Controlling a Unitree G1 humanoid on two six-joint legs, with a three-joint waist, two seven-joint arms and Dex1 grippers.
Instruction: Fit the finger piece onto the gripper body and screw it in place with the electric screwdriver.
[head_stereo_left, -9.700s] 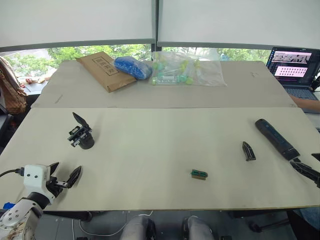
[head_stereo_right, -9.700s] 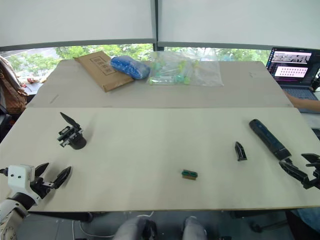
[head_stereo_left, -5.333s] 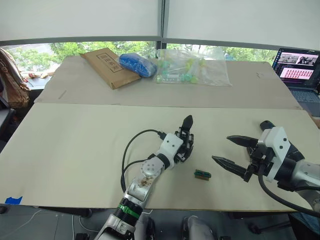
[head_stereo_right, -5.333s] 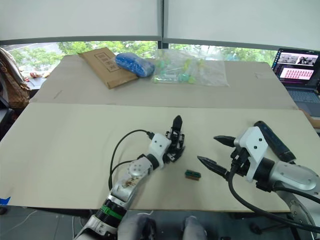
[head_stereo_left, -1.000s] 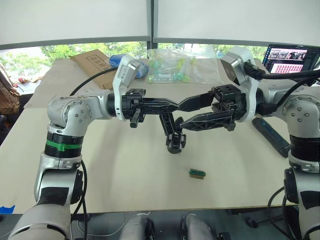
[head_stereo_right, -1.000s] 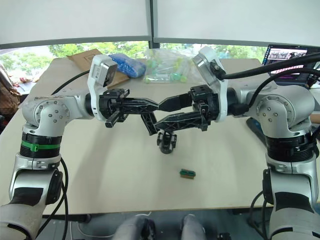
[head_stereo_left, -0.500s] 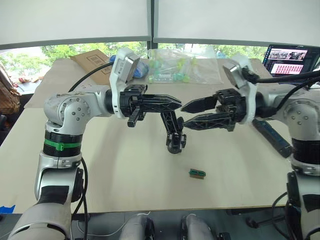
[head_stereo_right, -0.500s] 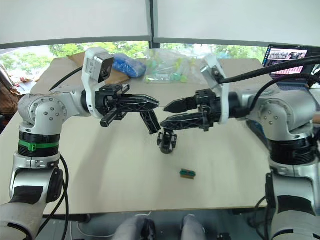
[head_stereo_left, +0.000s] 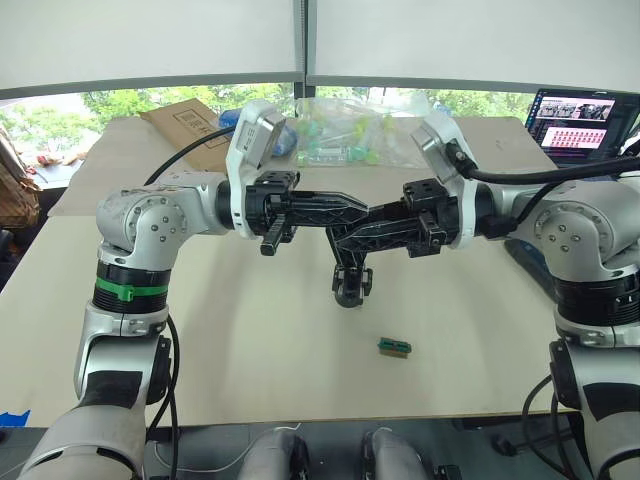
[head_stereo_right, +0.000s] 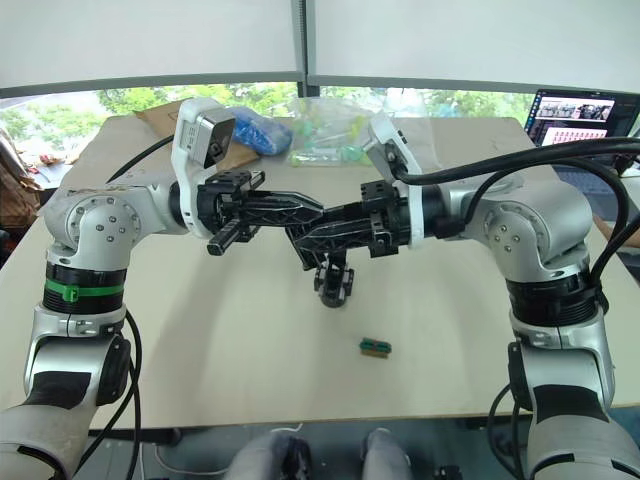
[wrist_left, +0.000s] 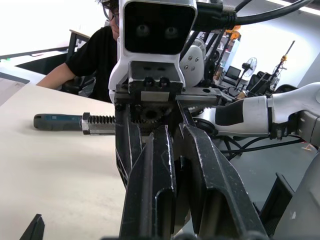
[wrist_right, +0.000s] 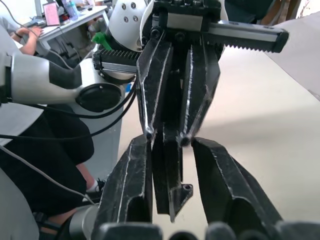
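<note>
My left gripper (head_stereo_left: 366, 211) is held above the table's middle, shut on the upright black finger of the gripper body (head_stereo_left: 349, 284), which hangs below it. My right gripper (head_stereo_left: 352, 228) meets it tip to tip. In the right wrist view a thin black piece with a small hole (wrist_right: 172, 192) juts from the left fingertips (wrist_right: 150, 100) between my right gripper's (wrist_right: 171, 145) narrowed jaws, a slit of gap beside it. I cannot tell whether that is the finger piece. The electric screwdriver (head_stereo_left: 535, 272) lies on the table under my right forearm.
A small green block (head_stereo_left: 397, 347) lies near the front edge. Along the far side sit a cardboard packet (head_stereo_left: 185, 125), a clear plastic bag (head_stereo_left: 350, 135) and a laptop (head_stereo_left: 578, 120). A person in black (wrist_left: 85, 60) sits beyond the table.
My right gripper has moved left, back up to the left gripper's tips, and its jaws have narrowed from wide open. The left arm with the gripper body has barely shifted.
</note>
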